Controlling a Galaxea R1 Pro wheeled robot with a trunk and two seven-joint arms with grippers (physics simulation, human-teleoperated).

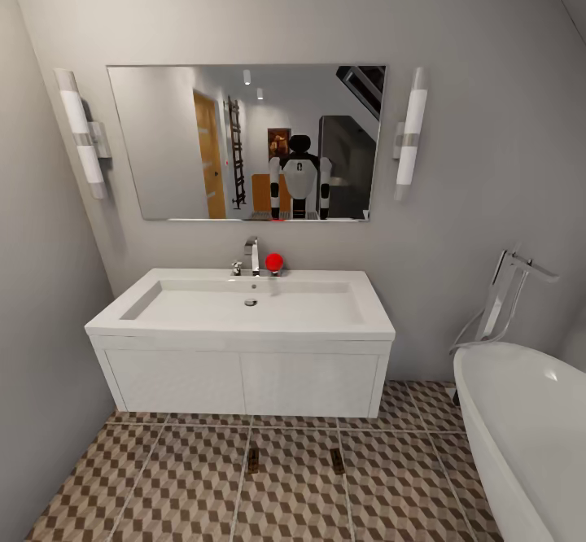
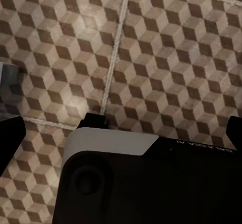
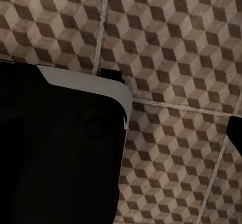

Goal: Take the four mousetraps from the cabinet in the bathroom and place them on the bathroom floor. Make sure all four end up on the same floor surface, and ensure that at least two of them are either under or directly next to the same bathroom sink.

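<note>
- Left gripper (image 2: 121, 133): in the left wrist view its two dark fingertips sit at opposite edges of the picture, wide apart, with nothing between them but patterned tile and the robot's own black-and-white body; it holds nothing.
- Right gripper: in the right wrist view one dark fingertip (image 3: 235, 133) shows at the picture's edge and the other is lost against the robot's black-and-white body (image 3: 60, 148), so I cannot tell whether it is spread or closed.
- Both wrist cameras look down on the bathroom floor (image 2: 166, 47) of large square tiles printed with brown-and-beige cubes and pale grout lines, with the robot's body in front of it.
- In the head view, two small flat brown wooden mousetraps lie on that floor just in front of the wide white straight-edged sink (image 1: 244, 326): one (image 1: 253, 461) beside a grout line, the other (image 1: 337, 461) to its right, near each other but apart. Their wire and red marks are too small to make out.
- The sink sits on a white wall-hung unit with two plain fronts (image 1: 244, 381); a chrome tap (image 1: 252, 255) stands at the back of the basin, with a round red object (image 1: 274, 262) just beside it.
- Above hangs a rectangular mirror (image 1: 163, 143), flanked by two tube-shaped wall lamps (image 1: 81, 131) and (image 1: 411, 135). The mirror reflects the white-and-black robot (image 1: 299, 176) and, behind it, something orange-brown.
- At the right stands a big oval white bathtub (image 1: 529, 428) with a tall chrome floor tap (image 1: 505, 294) behind it.
</note>
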